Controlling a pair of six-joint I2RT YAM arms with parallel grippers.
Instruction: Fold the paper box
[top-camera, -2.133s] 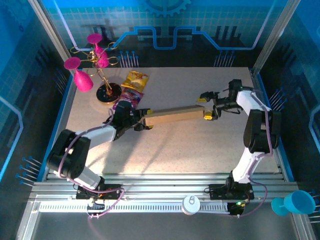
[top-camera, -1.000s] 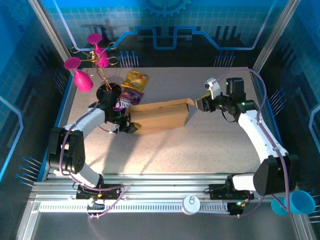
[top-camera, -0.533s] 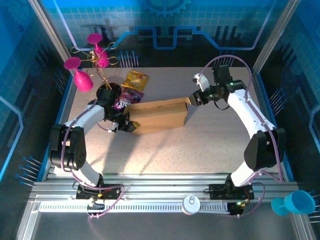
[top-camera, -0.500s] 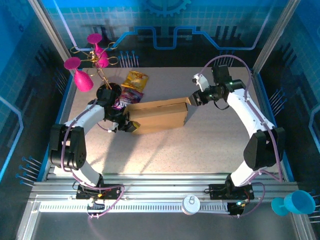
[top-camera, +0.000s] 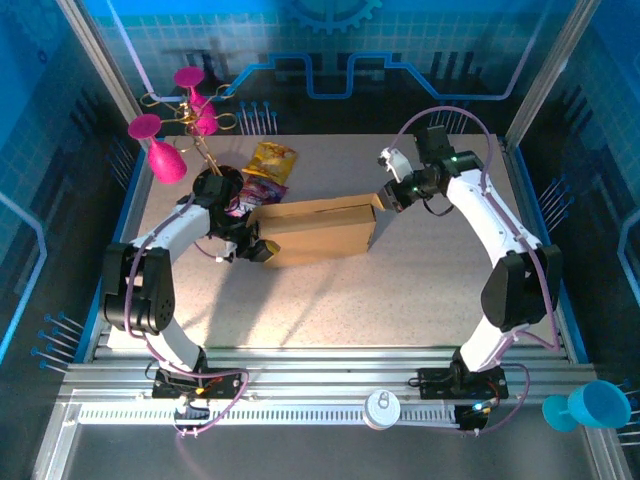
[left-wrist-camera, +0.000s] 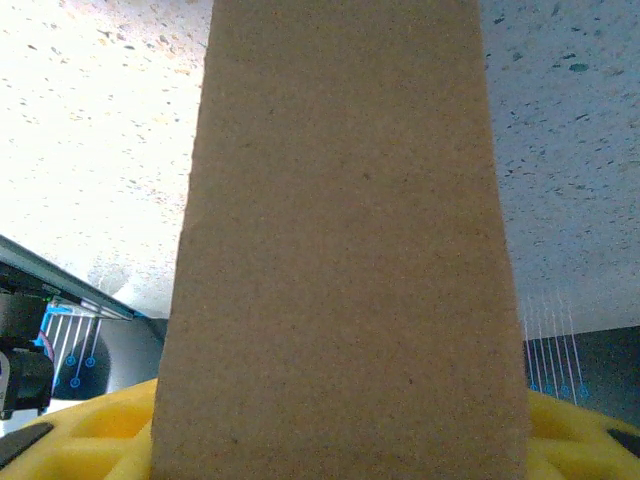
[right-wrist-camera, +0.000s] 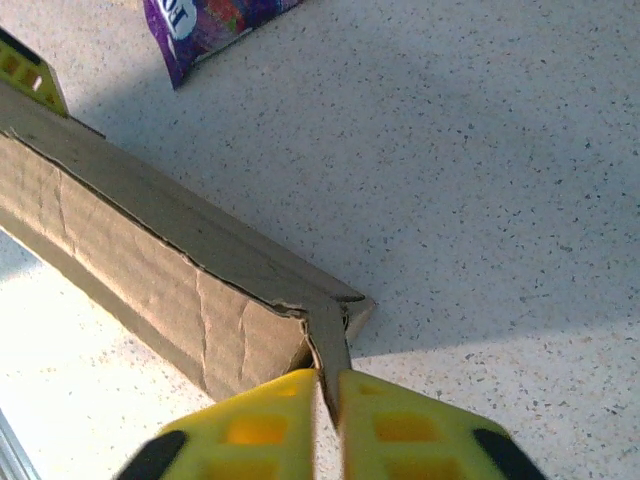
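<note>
The paper box is a plain brown cardboard shape lying across the middle of the table. My left gripper is at its left end. In the left wrist view a cardboard panel runs down between the yellow fingers and hides the jaws' gap, so the gripper is shut on it. My right gripper is at the box's right end. In the right wrist view its yellow fingertips pinch a thin end flap at the corner of the box, with the gripper shut on it.
A yellow snack packet and a purple one lie just behind the box's left end; the purple packet also shows in the right wrist view. Pink glasses on a stand occupy the back left corner. A blue cup sits off the table.
My right gripper moved left to the box's right end and closed on the flap. The box, earlier seen edge-on between both grippers, now shows its broad face. The left arm moved left.
</note>
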